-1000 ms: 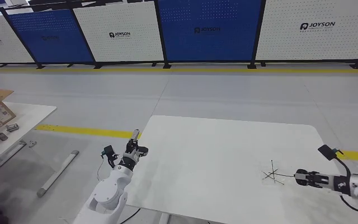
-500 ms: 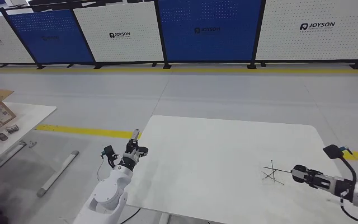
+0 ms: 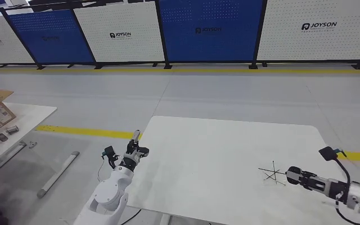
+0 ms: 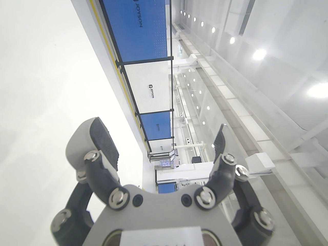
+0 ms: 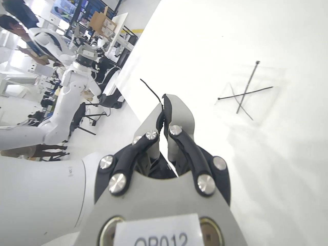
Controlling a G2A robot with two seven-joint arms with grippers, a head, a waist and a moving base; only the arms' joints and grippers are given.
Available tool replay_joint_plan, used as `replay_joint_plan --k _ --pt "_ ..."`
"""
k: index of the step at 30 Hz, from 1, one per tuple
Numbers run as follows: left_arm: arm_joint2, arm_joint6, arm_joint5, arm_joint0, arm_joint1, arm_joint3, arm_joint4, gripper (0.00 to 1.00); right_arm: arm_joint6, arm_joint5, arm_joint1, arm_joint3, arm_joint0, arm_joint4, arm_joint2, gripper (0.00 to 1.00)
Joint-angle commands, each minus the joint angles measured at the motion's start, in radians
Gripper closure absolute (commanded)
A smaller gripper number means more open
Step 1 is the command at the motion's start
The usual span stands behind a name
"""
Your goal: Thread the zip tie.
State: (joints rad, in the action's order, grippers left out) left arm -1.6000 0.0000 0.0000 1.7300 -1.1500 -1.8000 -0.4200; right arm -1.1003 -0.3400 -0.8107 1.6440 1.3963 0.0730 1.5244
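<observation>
- Shifted leftward since a second ago, the right gripper (image 3: 288, 174) sits lower right in the top view, clenched on a thin black plastic zip tie (image 5: 151, 90).
- Beside it, loose black ties (image 3: 273, 174) lie crossed on the white table (image 3: 225, 152).
- At mid-left, the left gripper (image 4: 161, 134) gapes.

Print check | logo lettering on blue and white pegboard panels (image 3: 211, 30) | coded sticker (image 5: 159, 233) on wrist plate (image 5: 159, 193) | wording not transcribed

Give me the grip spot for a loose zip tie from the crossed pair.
Take the zip tie beside its head, clear of where the other tie crosses it, probably from straight above, jaws straddling the strap: it lies flat on the table.
</observation>
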Motion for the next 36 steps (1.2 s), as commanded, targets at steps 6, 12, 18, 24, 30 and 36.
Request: replay_joint_plan --k 6,12,18,24,30,36 --pt "0.000 0.000 0.000 0.000 0.000 0.000 0.000 0.00 0.227 0.000 -0.014 0.102 0.020 -0.266 -0.131 1.00" --pt "0.000 0.000 0.000 0.000 0.000 0.000 0.000 0.00 0.266 0.000 -0.013 0.097 0.023 -0.288 -0.157 1.00" --pt "0.000 0.000 0.000 0.000 0.000 0.000 0.000 0.00 0.266 0.000 -0.013 0.097 0.023 -0.288 -0.157 1.00" --pt "0.000 0.000 0.000 0.000 0.000 0.000 0.000 0.00 0.434 0.000 -0.016 0.192 0.050 -0.401 -0.177 1.00" --pt "0.000 0.000 0.000 0.000 0.000 0.000 0.000 0.00 0.678 0.000 0.021 0.317 0.106 -0.696 -0.205 1.00" --pt "0.000 0.000 0.000 0.000 0.000 0.000 0.000 0.00 0.705 0.000 0.032 0.304 0.099 -0.695 -0.221 1.00"
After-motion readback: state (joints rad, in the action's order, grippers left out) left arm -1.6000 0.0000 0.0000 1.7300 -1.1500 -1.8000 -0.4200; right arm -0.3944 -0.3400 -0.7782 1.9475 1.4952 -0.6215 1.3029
